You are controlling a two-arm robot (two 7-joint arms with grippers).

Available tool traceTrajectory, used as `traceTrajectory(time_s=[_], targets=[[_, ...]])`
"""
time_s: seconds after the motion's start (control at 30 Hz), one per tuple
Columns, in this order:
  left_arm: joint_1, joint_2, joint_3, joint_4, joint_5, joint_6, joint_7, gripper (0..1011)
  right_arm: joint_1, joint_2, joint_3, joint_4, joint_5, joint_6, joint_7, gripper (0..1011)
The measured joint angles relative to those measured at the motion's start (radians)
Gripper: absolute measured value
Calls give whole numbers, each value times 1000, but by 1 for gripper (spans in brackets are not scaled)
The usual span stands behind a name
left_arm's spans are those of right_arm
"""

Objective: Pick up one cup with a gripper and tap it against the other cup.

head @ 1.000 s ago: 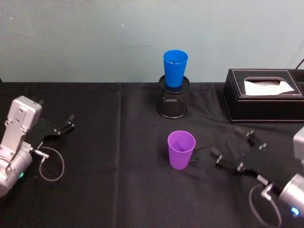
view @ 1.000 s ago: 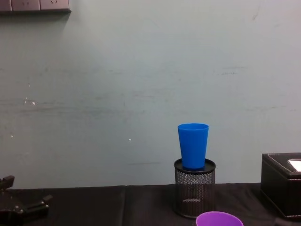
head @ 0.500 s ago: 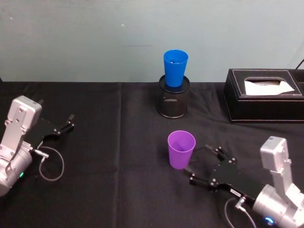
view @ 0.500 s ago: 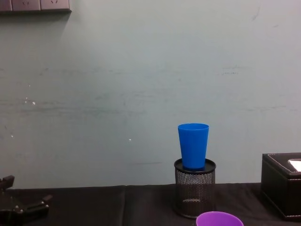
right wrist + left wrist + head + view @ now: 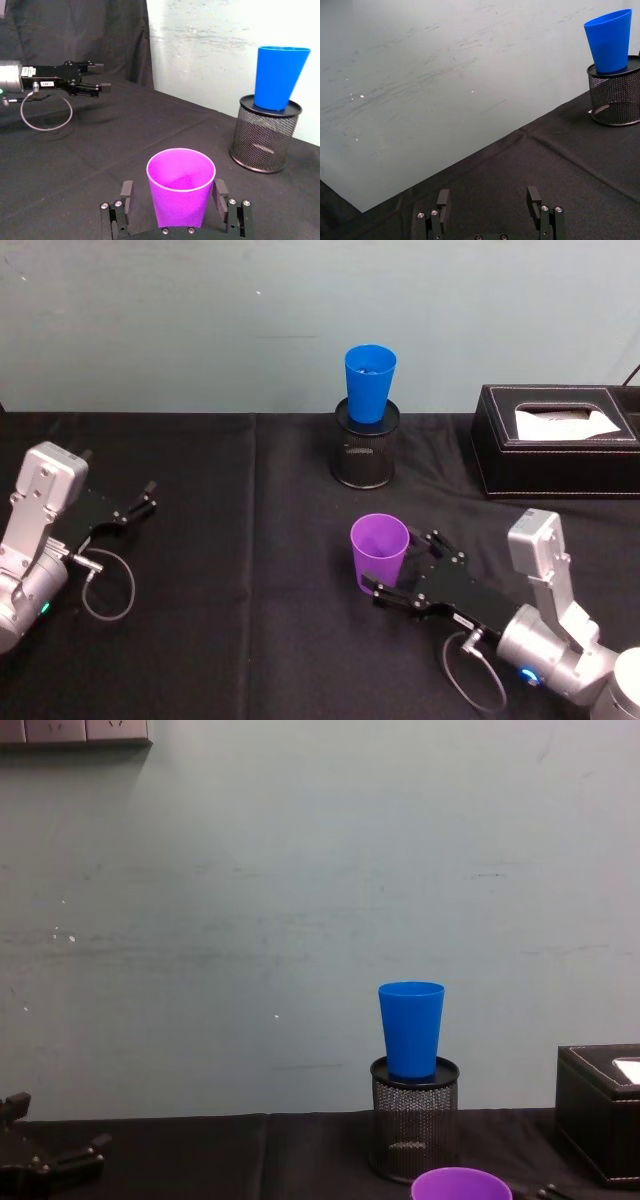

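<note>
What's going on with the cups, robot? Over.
Right gripper open, straddling purple cup, not gripping. Left gripper open, parked far left. Blue cup upright on mesh pen holder. Nothing between cups.

I see the smooth purple plastic tumbler [image 5: 380, 550] upright mid-desk, between my right gripper's [image 5: 400, 565] parted fingers. The bright blue plastic tumbler [image 5: 369, 383] stands on a mesh holder [image 5: 364, 455] near the back edge.

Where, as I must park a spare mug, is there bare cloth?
Widest bare cloth lies between the left claw and the purple cup, running back left of the mesh holder. Crowded: the right claw stands open around the purple cup, and the tissue box fills the right rear.
</note>
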Motion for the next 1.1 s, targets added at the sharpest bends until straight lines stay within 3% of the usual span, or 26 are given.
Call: traceTrajectory(time_s=[0.47, 0.8, 1.1], targets=[[0, 0, 0, 0, 0, 0, 0, 1000, 64, -84, 11, 100, -44, -25, 11, 1003], [0, 0, 0, 0, 0, 0, 0, 1000, 78, -118, 27, 131, -49, -14, 19, 1003], [0, 0, 0, 0, 0, 0, 0, 1000, 78, -118, 26, 131, -49, -12, 20, 965]])
